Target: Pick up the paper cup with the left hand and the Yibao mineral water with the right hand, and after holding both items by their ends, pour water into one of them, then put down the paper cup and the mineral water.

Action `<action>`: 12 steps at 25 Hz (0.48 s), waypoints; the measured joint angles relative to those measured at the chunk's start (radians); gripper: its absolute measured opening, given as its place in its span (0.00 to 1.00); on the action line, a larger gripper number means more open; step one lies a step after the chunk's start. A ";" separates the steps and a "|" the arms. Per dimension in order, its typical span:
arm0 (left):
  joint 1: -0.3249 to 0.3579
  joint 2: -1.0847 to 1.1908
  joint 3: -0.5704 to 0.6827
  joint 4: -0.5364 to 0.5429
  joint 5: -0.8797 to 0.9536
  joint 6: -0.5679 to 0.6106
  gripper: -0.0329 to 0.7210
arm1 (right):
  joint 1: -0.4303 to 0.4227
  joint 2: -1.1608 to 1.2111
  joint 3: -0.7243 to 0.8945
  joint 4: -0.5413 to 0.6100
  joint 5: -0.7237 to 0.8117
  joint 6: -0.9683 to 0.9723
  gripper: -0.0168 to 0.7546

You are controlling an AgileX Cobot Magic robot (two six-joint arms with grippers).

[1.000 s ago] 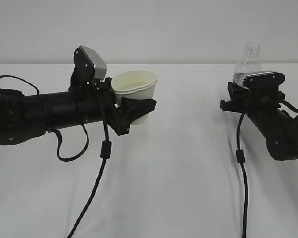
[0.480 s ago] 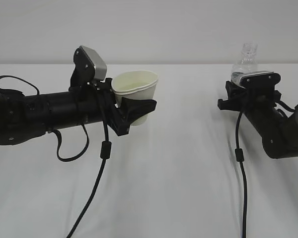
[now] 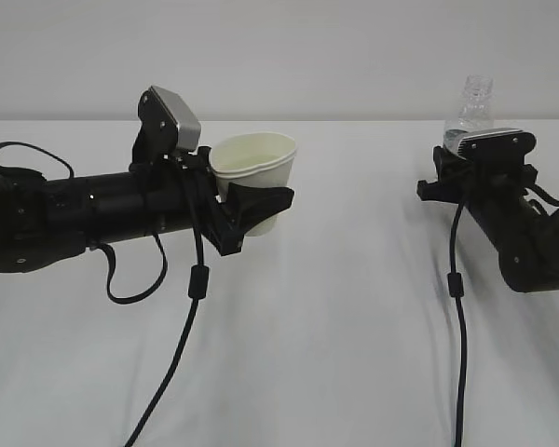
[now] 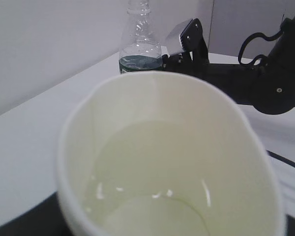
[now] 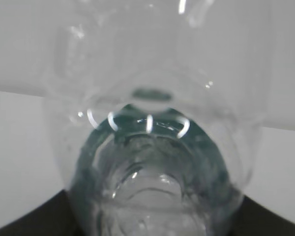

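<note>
I read the current step as putting the bottle down after the pour: both items are in the grippers and well apart.

1. Left side. The left hand [image 3: 252,209], a long black cylindrical arm with black jaws, grips the paper cup [image 3: 254,182], a small white tapered cup with a rolled rim. The jaws are closed on the lower cup wall. The cup stands upright. In the left wrist view its cream interior [image 4: 152,177] appears to hold a shallow pool of clear liquid.

2. Right side. The right hand [image 3: 475,177], a bulky black gripper with a flat grey panel, clamps the Yibao mineral water [image 3: 470,112], a small clear ribbed plastic bottle with a dark green label band. The jaws are closed on the bottle body, and only the neck and shoulder show above the panel. No cap is visible on the mouth.

3. Next move, as I judge it: let go of the bottle, then lower the cup.

4. Clearance. The white table [image 3: 335,354] between the two arms carries only the hanging black cables [image 3: 191,307]. The far edge runs behind both items. I must keep the bottle path clear of the cup rim.
</note>
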 joint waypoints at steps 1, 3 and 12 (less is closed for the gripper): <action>0.000 0.000 0.000 0.000 0.000 0.000 0.57 | 0.000 0.000 0.000 0.000 0.000 0.000 0.47; -0.004 0.000 0.000 0.000 0.000 0.000 0.57 | 0.000 0.000 0.000 0.000 0.000 0.000 0.47; -0.015 0.000 0.000 0.001 0.000 0.000 0.57 | 0.000 0.031 -0.001 -0.004 0.000 0.000 0.47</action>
